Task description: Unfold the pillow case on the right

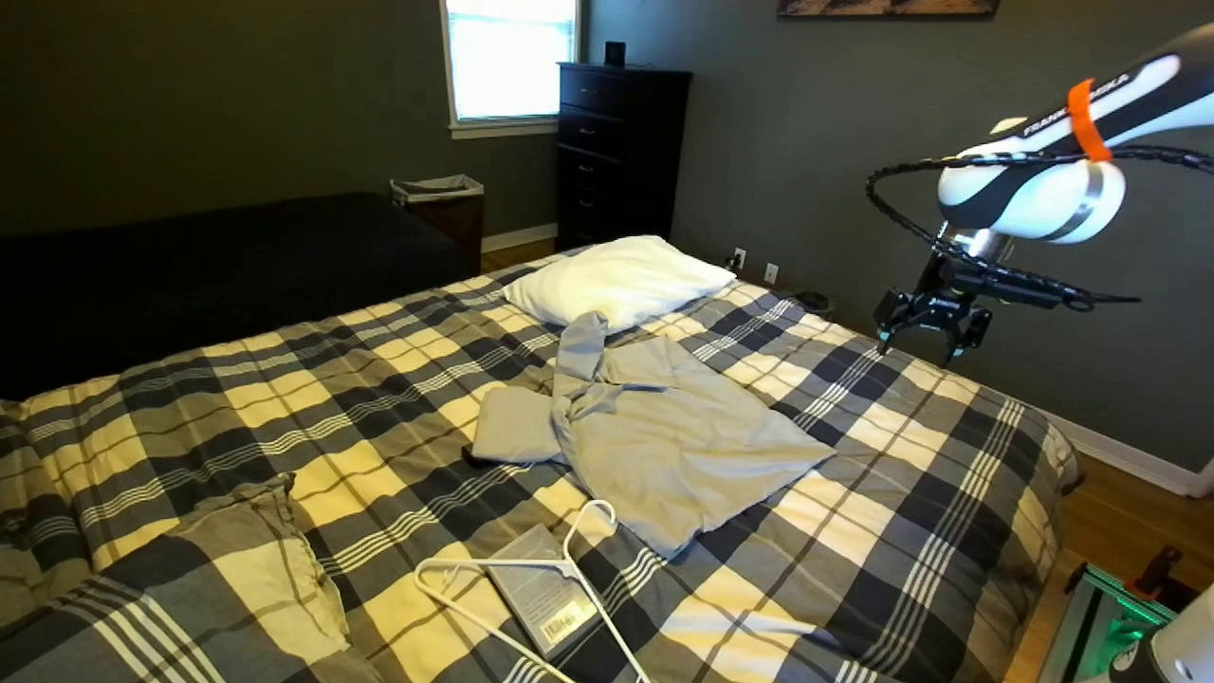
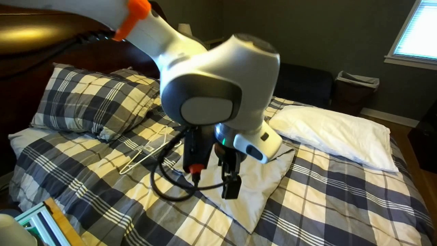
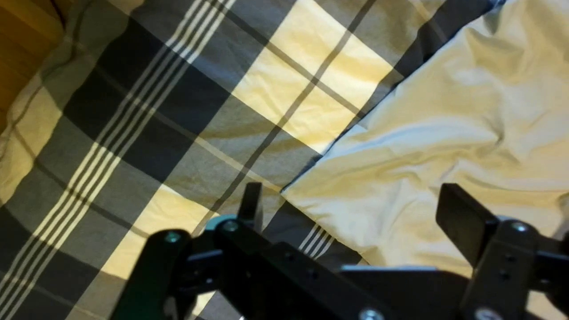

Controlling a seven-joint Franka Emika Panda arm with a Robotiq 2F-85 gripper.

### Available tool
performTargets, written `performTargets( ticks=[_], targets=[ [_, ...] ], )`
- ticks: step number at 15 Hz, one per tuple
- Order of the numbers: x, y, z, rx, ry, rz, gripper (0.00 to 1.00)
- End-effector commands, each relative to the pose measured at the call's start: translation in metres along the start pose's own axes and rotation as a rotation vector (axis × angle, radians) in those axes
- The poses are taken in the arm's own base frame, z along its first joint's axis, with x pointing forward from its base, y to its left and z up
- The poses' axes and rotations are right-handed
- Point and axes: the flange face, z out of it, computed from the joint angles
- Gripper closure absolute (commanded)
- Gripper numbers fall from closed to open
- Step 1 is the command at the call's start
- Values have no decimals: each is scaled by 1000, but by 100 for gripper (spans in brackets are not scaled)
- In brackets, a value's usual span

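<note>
Pillow case [image 1: 688, 436] below the claw [image 1: 918, 349]

a white hanger [image 1: 570, 568] lies across a grey package [image 1: 541, 590] on the plaid bedspread [image 1: 910, 493].

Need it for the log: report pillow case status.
Jaws open, nothing held. Pillow case partly spread, one side bunched. Small folded cloth alongside, possibly in the way.

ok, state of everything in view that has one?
Fingers: apart, holding nothing
Pillow case: partly spread, rumpled, one end bunched
Cloth: folded
White pillow: plump, lying flat
Package: lying flat; open or sealed unclear
Hanger: lying across the package
Drawers: look shut
Hamper: top open, lined
Blind: lowered
</note>
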Motion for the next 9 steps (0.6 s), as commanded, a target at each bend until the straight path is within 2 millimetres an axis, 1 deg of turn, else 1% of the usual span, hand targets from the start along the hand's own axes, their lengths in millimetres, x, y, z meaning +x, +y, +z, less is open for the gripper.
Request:
performTargets(
  ticks=[1,2,5,6,7,8,9],
  targets=[
    [35,13,70,45,-2,53,0],
    [43,15,93,46,12,62,0],
    [61,16,146,68,30,72,0],
    [66,15,163,47,-65,102,0],
    [65,13,171,41,-128,97,0],
    [49,14,150,41,-47,76,0],
    [53,13,163,35,-86,78,0]
  ],
)
